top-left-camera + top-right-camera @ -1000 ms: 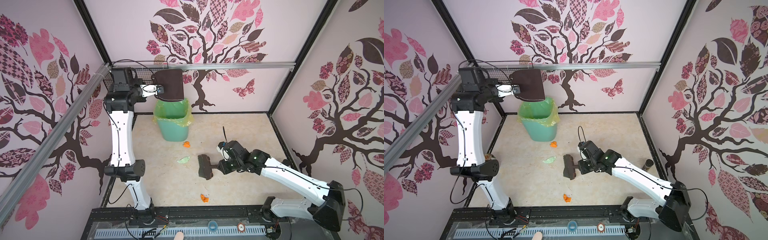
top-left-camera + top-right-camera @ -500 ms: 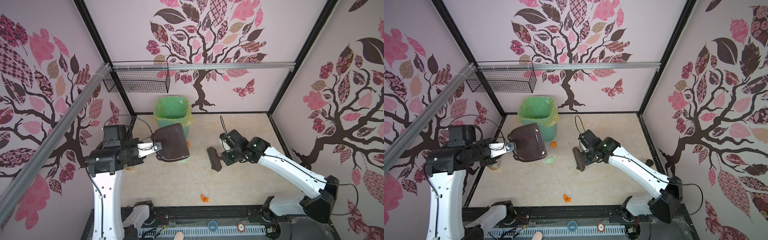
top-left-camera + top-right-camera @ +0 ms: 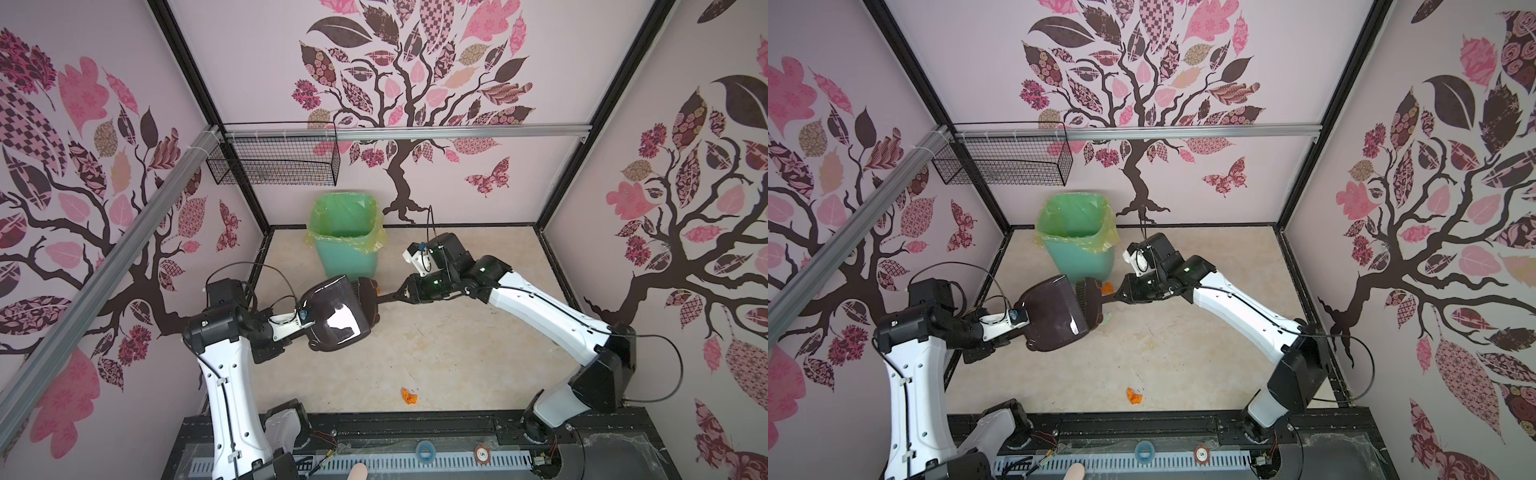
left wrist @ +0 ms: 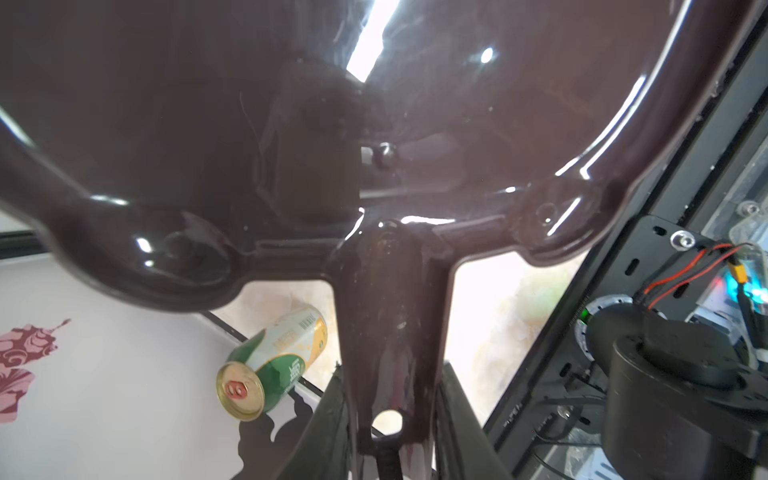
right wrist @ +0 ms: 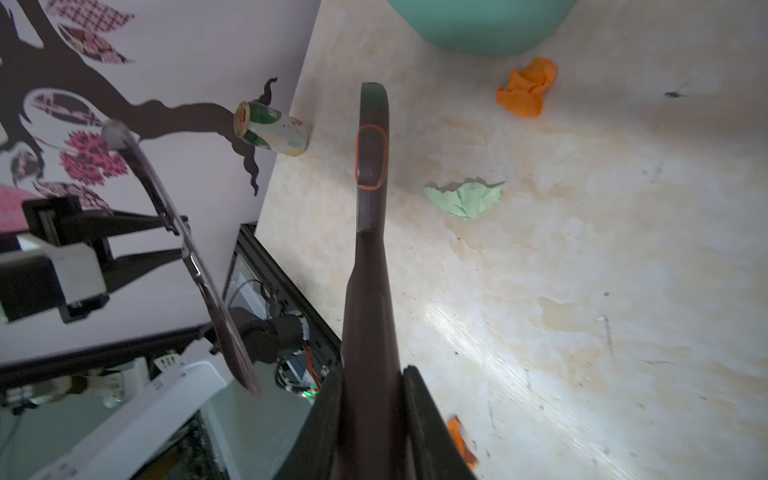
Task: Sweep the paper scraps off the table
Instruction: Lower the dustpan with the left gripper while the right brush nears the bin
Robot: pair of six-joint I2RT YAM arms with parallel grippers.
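Roughly, three paper scraps (image 5: 525, 89) are showing on the table (image 3: 478, 361) and everything else of it is lying bare, so we are judging the sweep well along but unfinished.

Left edge: a drinks can (image 4: 274, 361) is standing upright at the foot of the wall (image 4: 104, 353). Not paper; we are not counting it.

Left gripper (image 4: 390, 399): its fingers (image 4: 324, 428) are pinching the handle of the dustpan (image 3: 338, 318), closed to that handle's width. The pan is hanging tilted, clear of the surface, left of the table's middle; its lip is not resting down.

Far edge, behind the pan: the bin (image 3: 347, 243) is standing open. We are not making out its contents.

Brush (image 3: 1090, 299): its head is hovering just beside the pan's far lip; whether the bristles are touching the table we cannot tell.

Beside that head: an orange scrap (image 3: 1108, 287) is sitting near the foot of the bin, and a mint-green scrap (image 5: 465, 199) is lying near it, toward the front edge.

Right gripper (image 5: 370, 399): fingers (image 5: 424, 415) are gripping the brush handle, shut tight on it.

Front edge, about midway: a second orange scrap (image 3: 408, 395) is lying alone, well apart from both tools.

Left to do, we are reckoning: lower the pan, brush these three in, tip them into the bin.
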